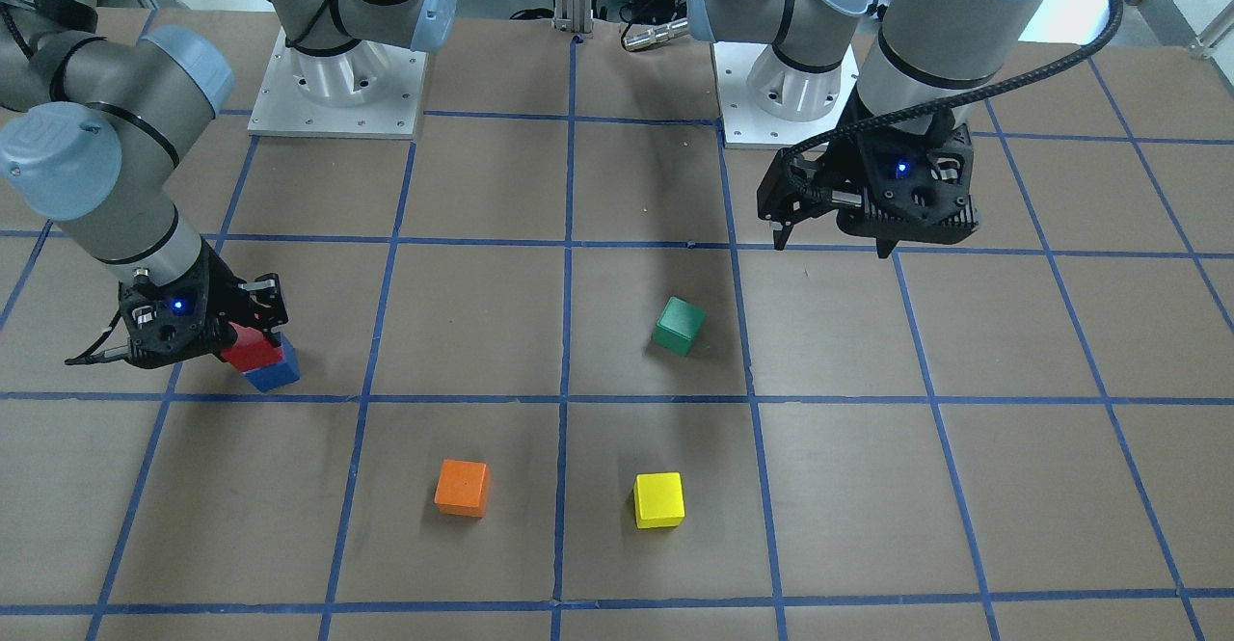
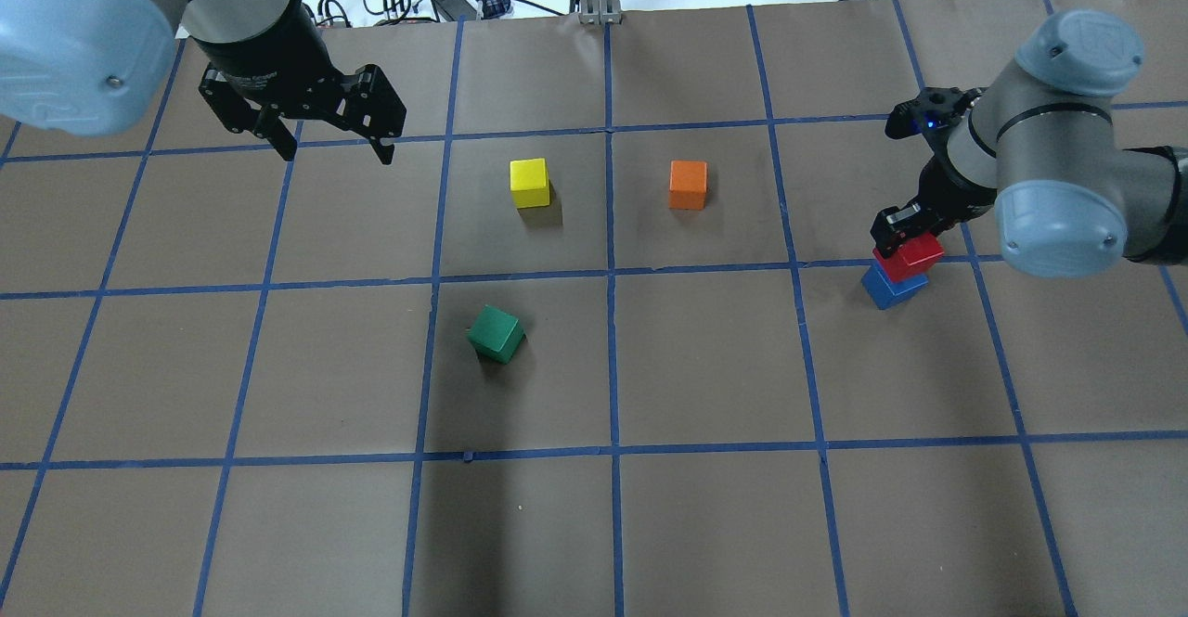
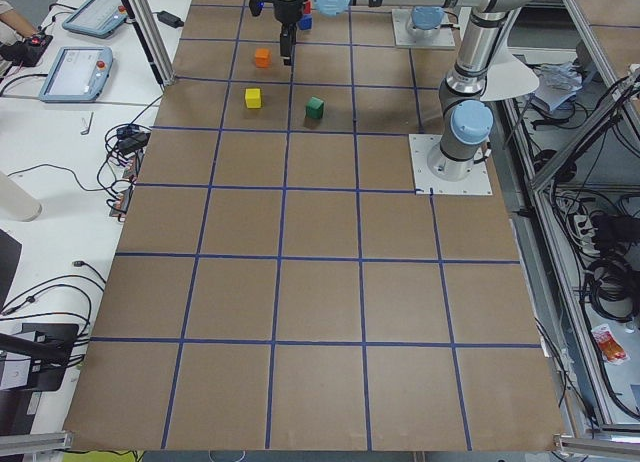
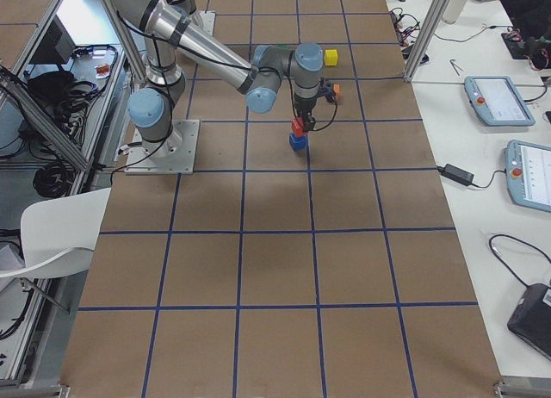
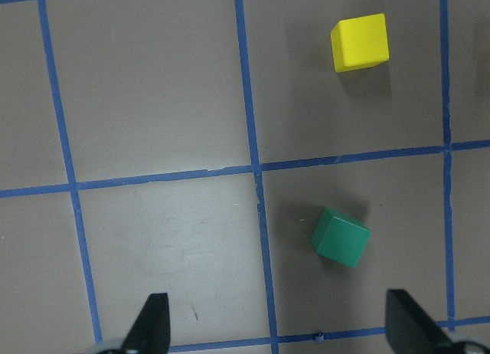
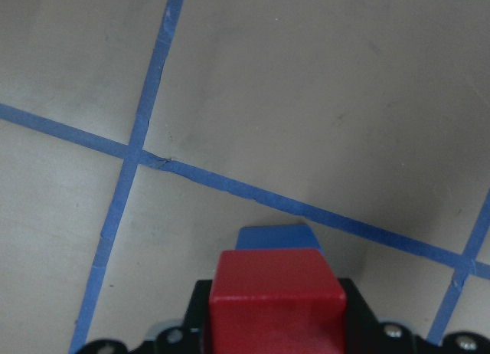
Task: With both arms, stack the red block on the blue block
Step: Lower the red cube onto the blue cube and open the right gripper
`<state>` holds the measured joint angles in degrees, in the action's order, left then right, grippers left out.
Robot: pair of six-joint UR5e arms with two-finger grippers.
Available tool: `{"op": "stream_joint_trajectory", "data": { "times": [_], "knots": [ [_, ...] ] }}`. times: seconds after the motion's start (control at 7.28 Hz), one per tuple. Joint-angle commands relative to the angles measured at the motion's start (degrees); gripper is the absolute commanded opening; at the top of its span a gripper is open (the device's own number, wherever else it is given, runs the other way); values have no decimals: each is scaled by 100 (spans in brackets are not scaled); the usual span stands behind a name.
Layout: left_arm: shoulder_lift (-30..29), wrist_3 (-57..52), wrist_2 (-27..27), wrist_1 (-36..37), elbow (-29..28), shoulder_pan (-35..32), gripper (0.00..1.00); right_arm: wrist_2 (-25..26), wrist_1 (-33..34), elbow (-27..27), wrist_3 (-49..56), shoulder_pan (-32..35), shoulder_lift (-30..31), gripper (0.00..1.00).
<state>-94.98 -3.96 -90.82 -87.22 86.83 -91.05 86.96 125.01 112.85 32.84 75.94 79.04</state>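
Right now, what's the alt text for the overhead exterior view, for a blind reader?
The right gripper holds the red block just above the blue block at the view's right. The left gripper hangs open at upper left; a yellow block, an orange block and a green block lie between.

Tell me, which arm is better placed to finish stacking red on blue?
Right. The right gripper holds the red block just above the blue block, so it probably only needs to lower it and let go. The left gripper hangs open, far away.
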Motion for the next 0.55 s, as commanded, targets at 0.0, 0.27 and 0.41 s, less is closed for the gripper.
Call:
{"op": "stream_joint_trajectory", "data": {
  "times": [0.0,0.27,0.41],
  "knots": [
    [-29,0,12,4,1,0,100,31,32,9,47,0,-64,0],
    [-47,0,12,4,9,0,100,40,32,1,38,0,-64,0],
    [-47,0,12,4,9,0,100,40,32,0,64,0,-64,0]
  ]
}}
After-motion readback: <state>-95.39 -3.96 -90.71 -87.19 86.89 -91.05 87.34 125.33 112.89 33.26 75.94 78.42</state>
